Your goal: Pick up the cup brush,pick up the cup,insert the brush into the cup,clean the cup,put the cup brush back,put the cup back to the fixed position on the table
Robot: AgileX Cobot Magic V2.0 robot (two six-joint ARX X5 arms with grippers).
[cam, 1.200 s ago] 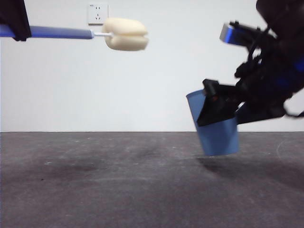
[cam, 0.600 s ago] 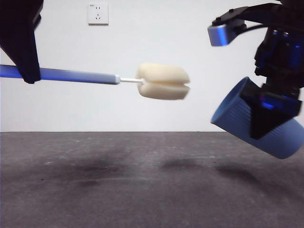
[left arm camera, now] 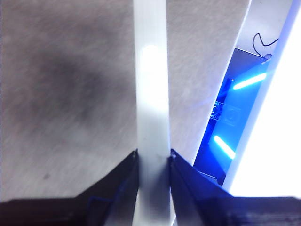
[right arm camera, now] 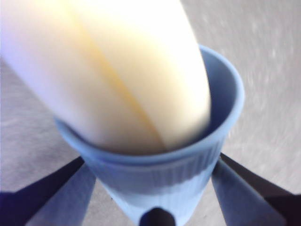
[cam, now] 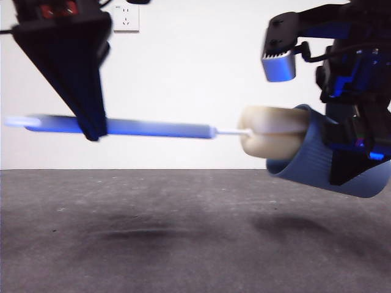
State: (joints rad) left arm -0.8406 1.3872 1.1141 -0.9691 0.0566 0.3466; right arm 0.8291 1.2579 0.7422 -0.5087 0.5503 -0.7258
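Note:
The cup brush (cam: pixel 153 128) hangs level above the table, and my left gripper (cam: pixel 91 129) is shut on its handle (left arm camera: pixel 151 117). Its cream sponge head (cam: pixel 272 132) sits partly inside the mouth of the blue ribbed cup (cam: pixel 324 162). The cup lies tipped on its side in the air, mouth toward the brush, with my right gripper (cam: pixel 351 168) shut on its body. In the right wrist view the sponge head (right arm camera: pixel 108 70) fills most of the cup (right arm camera: pixel 174 174) opening.
The dark grey table (cam: pixel 183 232) lies below both arms, with faint shadows under them. A white wall with a socket (cam: pixel 125 18) stands behind.
The left gripper carried the brush right and down until the sponge head entered the cup's mouth. The right gripper tipped the cup from near upright onto its side.

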